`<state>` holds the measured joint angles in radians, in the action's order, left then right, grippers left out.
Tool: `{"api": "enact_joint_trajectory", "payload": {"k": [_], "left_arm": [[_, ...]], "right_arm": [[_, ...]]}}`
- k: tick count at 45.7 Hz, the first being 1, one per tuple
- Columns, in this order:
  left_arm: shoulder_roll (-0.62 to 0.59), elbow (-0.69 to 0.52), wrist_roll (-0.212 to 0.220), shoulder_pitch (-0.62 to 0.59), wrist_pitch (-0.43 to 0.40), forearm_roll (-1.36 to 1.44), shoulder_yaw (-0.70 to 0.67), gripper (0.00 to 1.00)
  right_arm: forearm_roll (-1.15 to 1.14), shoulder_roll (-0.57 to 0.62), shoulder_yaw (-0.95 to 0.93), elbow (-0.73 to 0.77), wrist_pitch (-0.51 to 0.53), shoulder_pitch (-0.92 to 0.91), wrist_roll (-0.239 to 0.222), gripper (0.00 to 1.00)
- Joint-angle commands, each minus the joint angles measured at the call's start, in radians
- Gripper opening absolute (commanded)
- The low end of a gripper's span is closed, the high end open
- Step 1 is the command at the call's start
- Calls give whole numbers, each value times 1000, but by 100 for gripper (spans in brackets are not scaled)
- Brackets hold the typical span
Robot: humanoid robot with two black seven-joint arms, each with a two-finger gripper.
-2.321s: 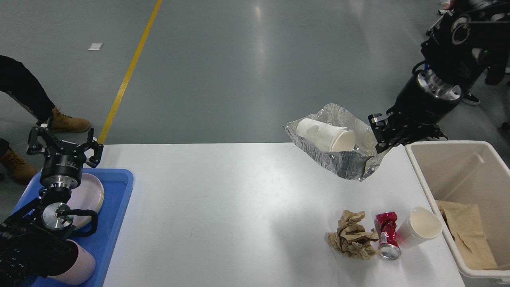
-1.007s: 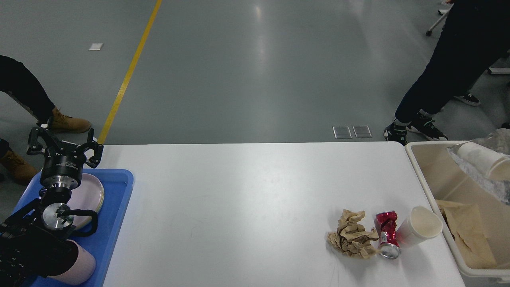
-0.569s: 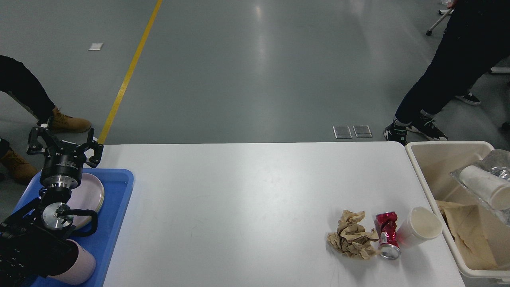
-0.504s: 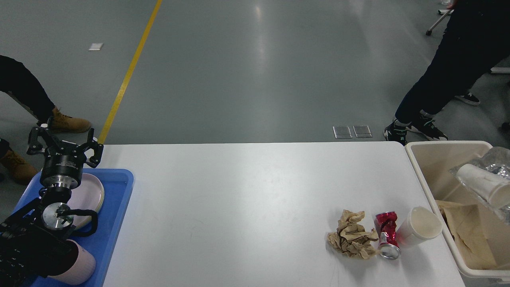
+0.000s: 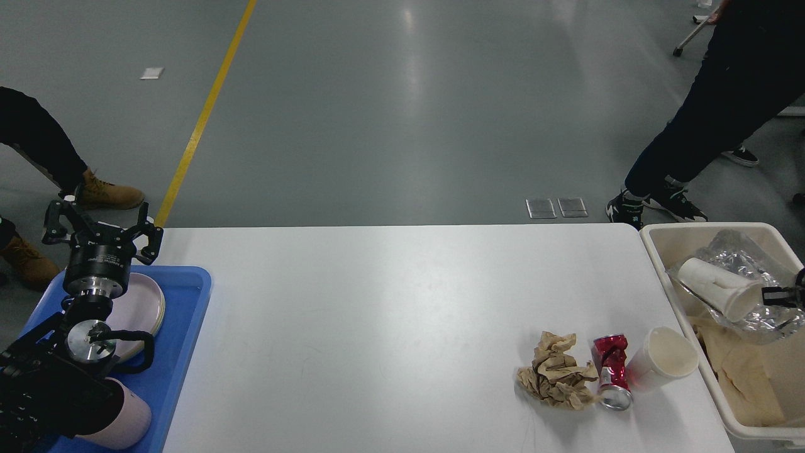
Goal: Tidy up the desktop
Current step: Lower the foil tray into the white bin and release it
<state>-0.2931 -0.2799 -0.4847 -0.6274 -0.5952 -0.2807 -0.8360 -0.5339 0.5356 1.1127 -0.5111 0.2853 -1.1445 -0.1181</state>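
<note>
At lower left, a pink cup point(image 5: 122, 418) and plates point(image 5: 141, 311) sit sorted in the blue tray point(image 5: 182, 352). Low on the right of the white desktop point(image 5: 377, 327), which spans the middle of the frame, lie crumpled paper point(image 5: 556, 371), a red can point(image 5: 611, 371) and a paper cup point(image 5: 663, 358), likely awaiting binning. Our left gripper point(image 5: 99, 228) hovers spread and empty. At the right edge, our right gripper point(image 5: 793, 296) is barely visible; we cannot tell its grip on the foil point(image 5: 742, 267) over the bin point(image 5: 657, 264).

White desktop point(image 5: 390, 327) with a tray at one end and litter near the other.

At nine o'clock a blue tray point(image 5: 185, 352) overlaps its left edge. At four o'clock lie crumpled brown paper point(image 5: 556, 371), a crushed red can point(image 5: 611, 371) and an upright white paper cup point(image 5: 663, 358), side by side and touching.
</note>
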Motion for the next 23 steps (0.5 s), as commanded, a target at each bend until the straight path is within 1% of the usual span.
{"api": "enact_joint_trajectory", "payload": {"k": [1, 7, 16, 23], "left_arm": [[0, 1, 0, 0, 0, 0, 0, 96], [0, -1, 0, 0, 0, 0, 0, 96], [0, 1, 0, 0, 0, 0, 0, 96], [0, -1, 0, 0, 0, 0, 0, 96]], "right_arm": [[0, -13, -2, 51, -3, 40, 0, 0], [5, -14, -4, 89, -15, 80, 0, 0], [6, 0, -5, 94, -29, 114, 0, 0], [12, 15, -7, 94, -77, 166, 0, 0]]}}
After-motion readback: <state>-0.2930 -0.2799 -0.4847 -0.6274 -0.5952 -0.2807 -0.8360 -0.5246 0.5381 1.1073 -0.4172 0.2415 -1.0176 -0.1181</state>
